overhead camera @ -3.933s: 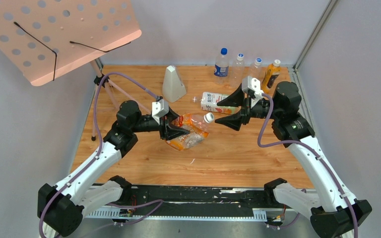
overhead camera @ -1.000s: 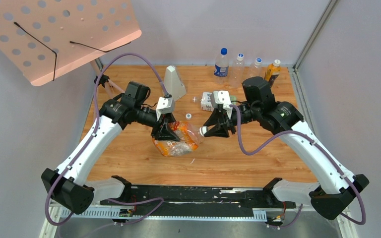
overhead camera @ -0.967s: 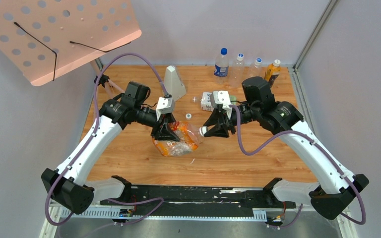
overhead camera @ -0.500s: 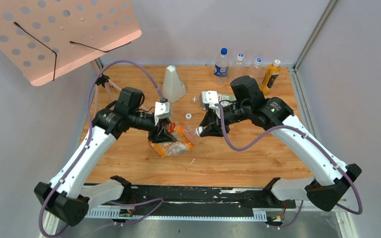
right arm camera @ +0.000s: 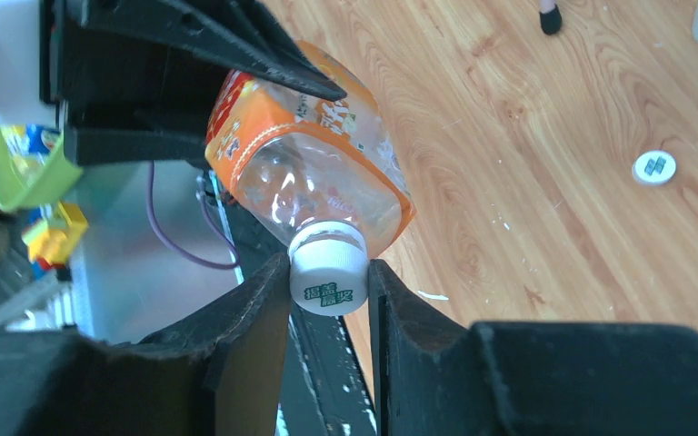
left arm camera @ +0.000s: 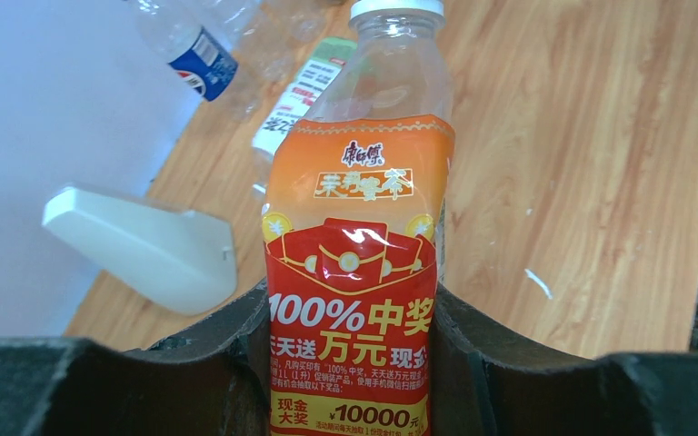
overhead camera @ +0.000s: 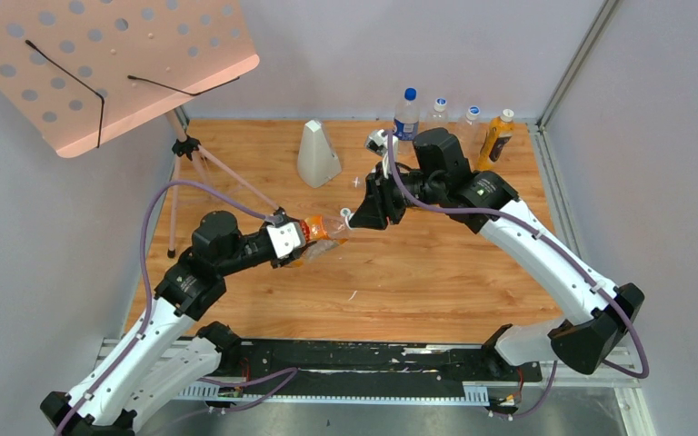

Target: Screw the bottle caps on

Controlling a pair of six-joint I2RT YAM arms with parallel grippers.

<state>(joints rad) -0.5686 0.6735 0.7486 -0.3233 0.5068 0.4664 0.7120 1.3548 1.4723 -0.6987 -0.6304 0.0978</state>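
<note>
On the neck of the large orange-labelled bottle (right arm camera: 314, 154) sits a white cap (right arm camera: 329, 272), pinched from both sides by the right jaws, which are closed tight on it. That grip suits turning the cap down the thread, though how far it is seated cannot be told. The left jaws clamp the bottle low on its label, holding it off the counter (overhead camera: 436, 272) and tipped towards the other arm, likely so the body cannot spin while the cap is twisted. The second cap (right arm camera: 654, 167) lies loose on the wood, well apart. Another bottle (left arm camera: 302, 95) lies on its side further back, and its neck cannot be made out.
</note>
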